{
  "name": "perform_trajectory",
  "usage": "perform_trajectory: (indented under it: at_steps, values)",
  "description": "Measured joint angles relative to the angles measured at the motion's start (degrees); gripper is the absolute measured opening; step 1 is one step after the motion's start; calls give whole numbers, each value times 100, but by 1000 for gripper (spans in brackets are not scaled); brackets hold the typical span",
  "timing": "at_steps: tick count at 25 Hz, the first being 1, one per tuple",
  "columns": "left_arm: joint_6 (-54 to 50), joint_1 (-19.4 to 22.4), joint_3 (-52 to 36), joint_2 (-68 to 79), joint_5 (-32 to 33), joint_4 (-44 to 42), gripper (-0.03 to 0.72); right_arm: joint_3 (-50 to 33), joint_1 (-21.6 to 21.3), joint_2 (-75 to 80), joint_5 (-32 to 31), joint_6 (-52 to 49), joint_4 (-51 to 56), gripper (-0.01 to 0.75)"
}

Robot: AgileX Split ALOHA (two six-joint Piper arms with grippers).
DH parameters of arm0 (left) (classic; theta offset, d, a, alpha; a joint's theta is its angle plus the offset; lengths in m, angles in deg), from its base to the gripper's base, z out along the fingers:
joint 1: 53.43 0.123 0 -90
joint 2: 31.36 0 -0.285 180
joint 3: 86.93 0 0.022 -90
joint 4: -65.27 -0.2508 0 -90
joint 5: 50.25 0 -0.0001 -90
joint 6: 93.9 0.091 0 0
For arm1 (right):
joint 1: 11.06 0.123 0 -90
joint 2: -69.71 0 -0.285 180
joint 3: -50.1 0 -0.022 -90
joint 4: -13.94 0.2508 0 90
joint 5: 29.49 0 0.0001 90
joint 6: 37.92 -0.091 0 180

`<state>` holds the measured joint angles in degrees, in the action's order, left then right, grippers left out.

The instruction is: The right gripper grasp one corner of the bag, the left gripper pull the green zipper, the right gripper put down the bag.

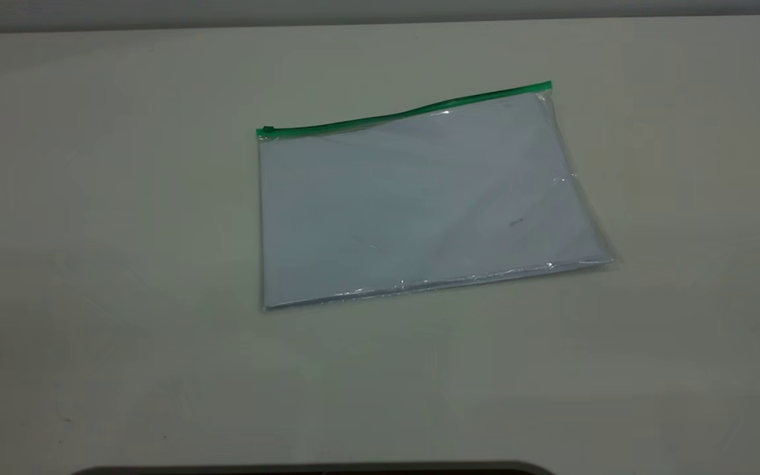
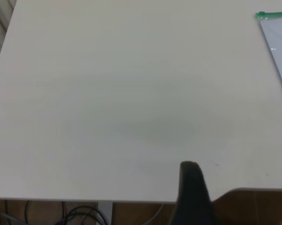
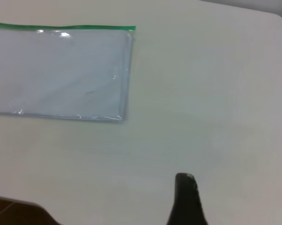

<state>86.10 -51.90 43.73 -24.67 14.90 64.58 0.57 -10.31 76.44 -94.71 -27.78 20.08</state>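
The bag [image 1: 419, 198], a flat clear pouch with white sheets inside, lies flat on the table at centre. The green zipper [image 1: 406, 113] runs along its far long edge, with the slider tab [image 1: 266, 130] at the left end. Neither gripper shows in the exterior view. In the left wrist view only a dark tip of the left gripper [image 2: 192, 187] shows, over the table's near edge, far from the bag's corner [image 2: 279, 47]. In the right wrist view a dark tip of the right gripper [image 3: 187, 197] shows, well apart from the bag [image 3: 61, 70] and zipper [image 3: 61, 26].
The pale table [image 1: 90, 264] is bare around the bag. A dark curved edge [image 1: 314, 470] runs along the front of the table. Under the table's edge in the left wrist view are brown floor [image 2: 253, 206] and cables [image 2: 80, 213].
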Motion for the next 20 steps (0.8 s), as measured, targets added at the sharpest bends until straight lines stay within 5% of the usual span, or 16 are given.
perform_trajectory:
  at_steps: [20]
  values:
    - [0, 0, 0, 0, 0, 0, 589, 0, 0, 0, 6, -71, -85, 589]
